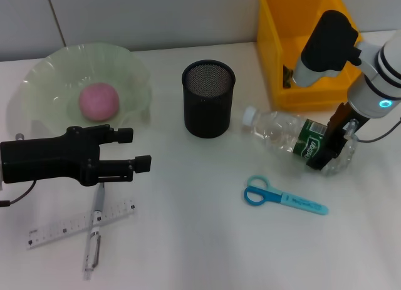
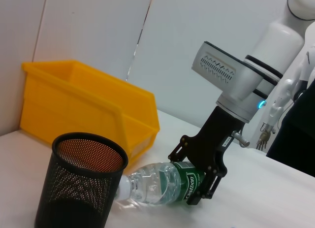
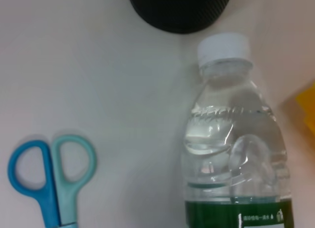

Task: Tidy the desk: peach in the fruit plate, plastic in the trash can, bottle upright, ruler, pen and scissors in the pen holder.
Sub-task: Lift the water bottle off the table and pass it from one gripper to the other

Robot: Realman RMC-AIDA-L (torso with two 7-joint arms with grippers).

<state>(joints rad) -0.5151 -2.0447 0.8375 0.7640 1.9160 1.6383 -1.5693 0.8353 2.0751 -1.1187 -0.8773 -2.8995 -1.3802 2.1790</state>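
Note:
A clear bottle (image 1: 282, 132) with a green label and white cap lies on its side right of the black mesh pen holder (image 1: 208, 99). My right gripper (image 1: 335, 146) is shut on the bottle's labelled lower part; the left wrist view shows its jaws either side of the label (image 2: 194, 171). Blue scissors (image 1: 282, 197) lie in front of the bottle. A pink peach (image 1: 98, 102) sits in the green fruit plate (image 1: 37, 83). My left gripper (image 1: 141, 149) is open and empty in front of the plate, above a pen (image 1: 97, 221) crossing a ruler (image 1: 62, 226).
A yellow bin (image 1: 276, 71) stands at the back right, behind the right arm, with something dark inside. The right wrist view shows the bottle (image 3: 231, 154), the scissors' handles (image 3: 49, 174) and the pen holder's edge (image 3: 179, 9).

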